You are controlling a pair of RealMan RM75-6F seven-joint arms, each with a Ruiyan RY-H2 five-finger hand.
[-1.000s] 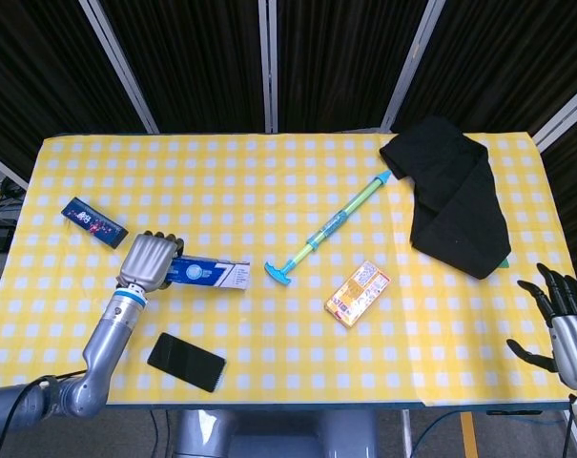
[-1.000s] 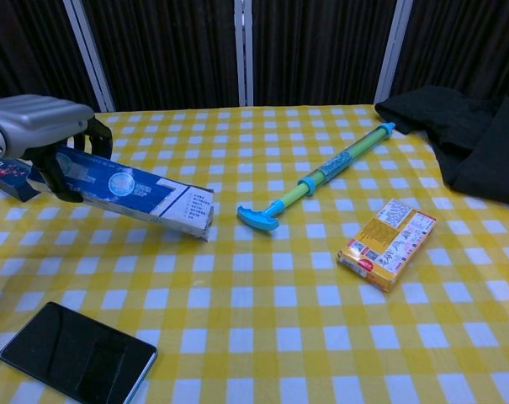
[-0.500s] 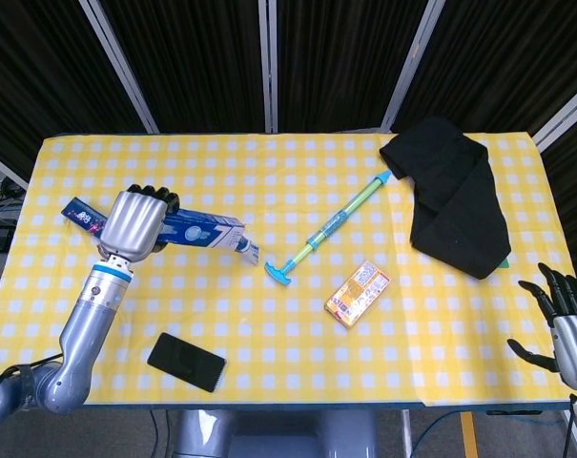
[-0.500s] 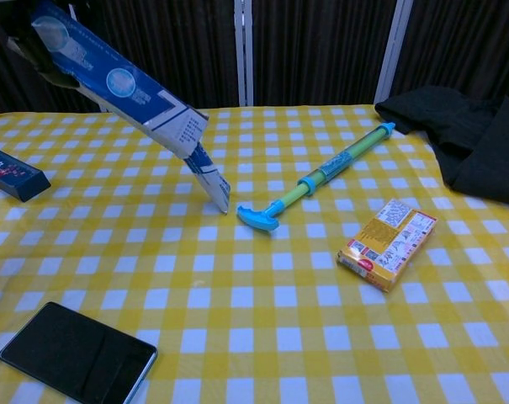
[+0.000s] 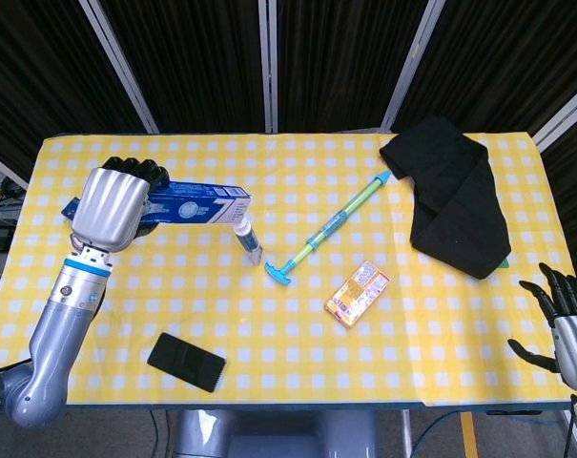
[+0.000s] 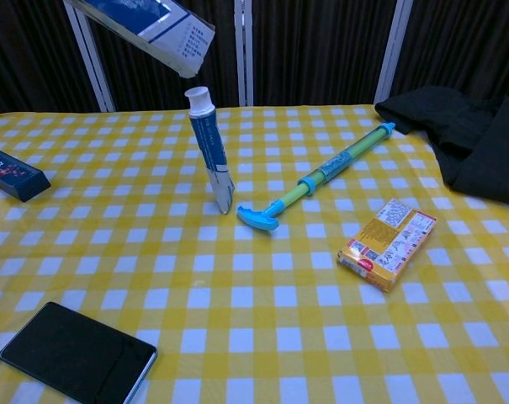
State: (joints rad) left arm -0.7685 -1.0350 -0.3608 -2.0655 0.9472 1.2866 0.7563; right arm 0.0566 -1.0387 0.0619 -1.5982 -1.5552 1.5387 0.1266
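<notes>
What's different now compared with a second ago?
The left hand has lifted the blue toothpaste box off the yellow checked tablecloth, tilted open end down; a blue toothpaste tube with a white cap has slid out beneath it. The right hand and everything else stayed put.

The left hand (image 5: 112, 205) is raised on its bent arm, fingers curled tight; the right hand (image 5: 565, 320) hangs low, fingers spread.
</notes>
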